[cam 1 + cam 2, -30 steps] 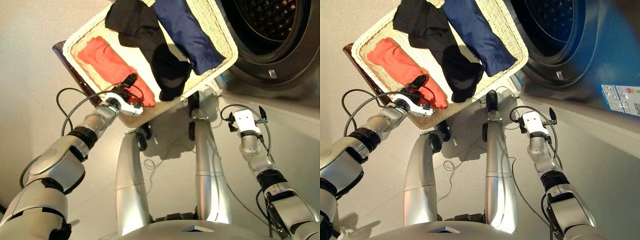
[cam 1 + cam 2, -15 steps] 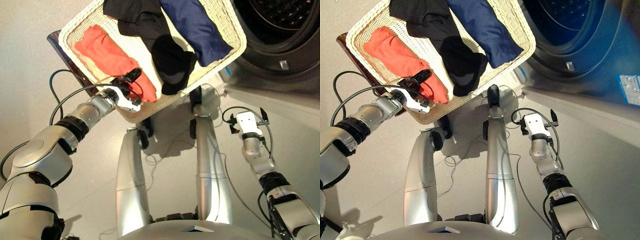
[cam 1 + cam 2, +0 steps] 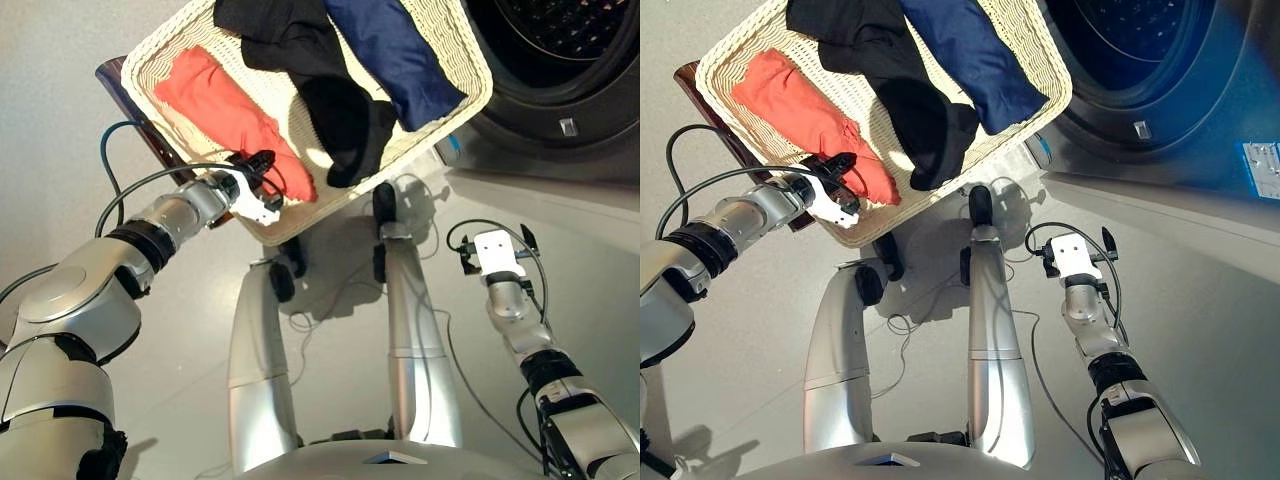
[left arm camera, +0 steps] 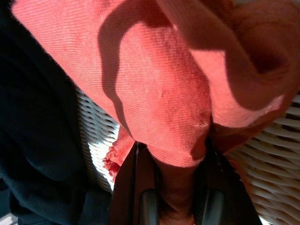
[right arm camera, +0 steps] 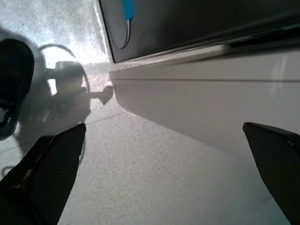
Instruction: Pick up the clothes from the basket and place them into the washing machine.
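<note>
Over the last second our left pincer (image 3: pixel 262 170) had stayed over the near end of the coral-red garment (image 3: pixel 225 108) and closed on it, while our right arm had stayed low beside the washing machine (image 3: pixel 590 100).

In the left wrist view, we saw the red cloth bunched between the two black fingers (image 4: pixel 140 187), so that pincer was closed on the coral-red garment, which had not been lifted clear of the wicker. The black garment (image 3: pixel 320 80) lay just beside it in the middle of the basket, its near end resting inside against the near rim. The navy blue garment (image 3: pixel 395 55) lay on the far side of the black one, nearest the machine, and touched it along one edge. All three clothes were in the basket and none was in the drum (image 3: pixel 580 25).

Our right pincer (image 5: pixel 159 154) hung well apart from the basket, over the pale floor (image 5: pixel 154 178) in front of the machine's dark lower panel. Its fingers (image 5: pixel 51 159) stood wide apart and held nothing.

A black cable (image 3: pixel 130 190) looped from the left wrist past the basket's corner.
</note>
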